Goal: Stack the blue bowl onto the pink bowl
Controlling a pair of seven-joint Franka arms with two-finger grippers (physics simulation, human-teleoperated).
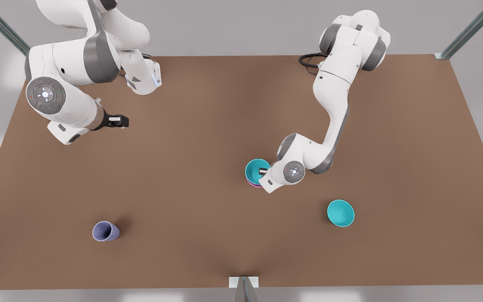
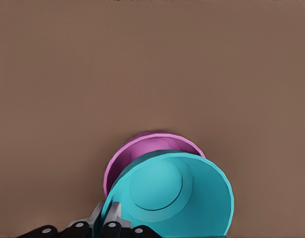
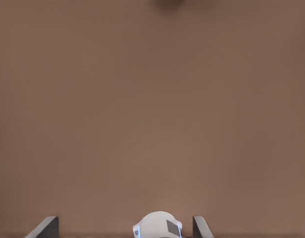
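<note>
We see the left gripper [image 1: 262,171] clamped on the rim of the blue bowl [image 1: 256,170], that bowl sitting in the pink bowl [image 2: 142,151] mid-table (slightly tilted), the right gripper [image 1: 120,121] waiting apart, fingers spread, above the table [image 1: 191,138].

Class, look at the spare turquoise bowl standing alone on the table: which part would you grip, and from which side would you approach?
Grip the rim of the spare turquoise bowl from above, one finger inside the wall and one outside. It sits upright, mouth open upward, so its thin edge is exposed; the left gripper pinches the blue bowl the same way.
</note>
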